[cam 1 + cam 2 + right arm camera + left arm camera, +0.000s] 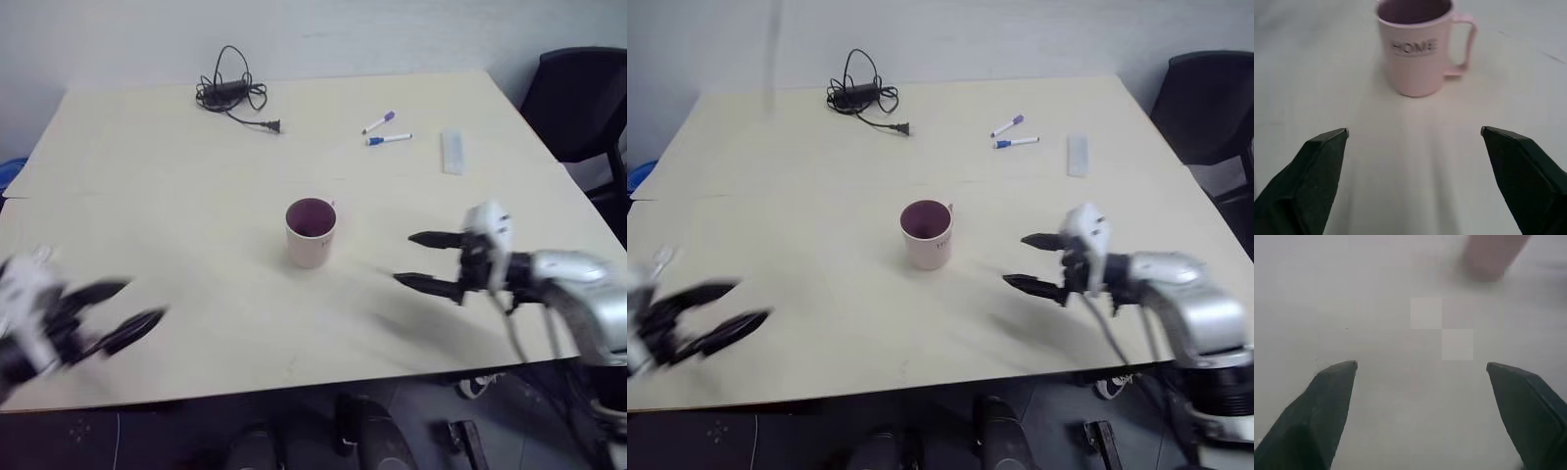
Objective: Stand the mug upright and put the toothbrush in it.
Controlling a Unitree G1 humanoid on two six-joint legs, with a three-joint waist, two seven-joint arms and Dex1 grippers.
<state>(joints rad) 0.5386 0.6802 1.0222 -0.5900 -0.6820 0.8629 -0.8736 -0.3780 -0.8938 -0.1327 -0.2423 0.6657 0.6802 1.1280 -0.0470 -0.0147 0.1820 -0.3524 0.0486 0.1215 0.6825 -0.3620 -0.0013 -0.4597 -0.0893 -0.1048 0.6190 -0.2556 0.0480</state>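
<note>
I see the pale pink cylindrical mug (312, 233) with dark "HOME" lettering standing upright near the middle of the pale wooden table (176, 176) — so that half looks done. My right gripper (427, 261) sits apart from it on the right, fingers spread and empty; my left gripper (127, 308) hangs near the table's front left edge, likewise released. The mug's maroon interior looks empty, and I can't pick out the toothbrush, so finding and inserting it remains.
</note>
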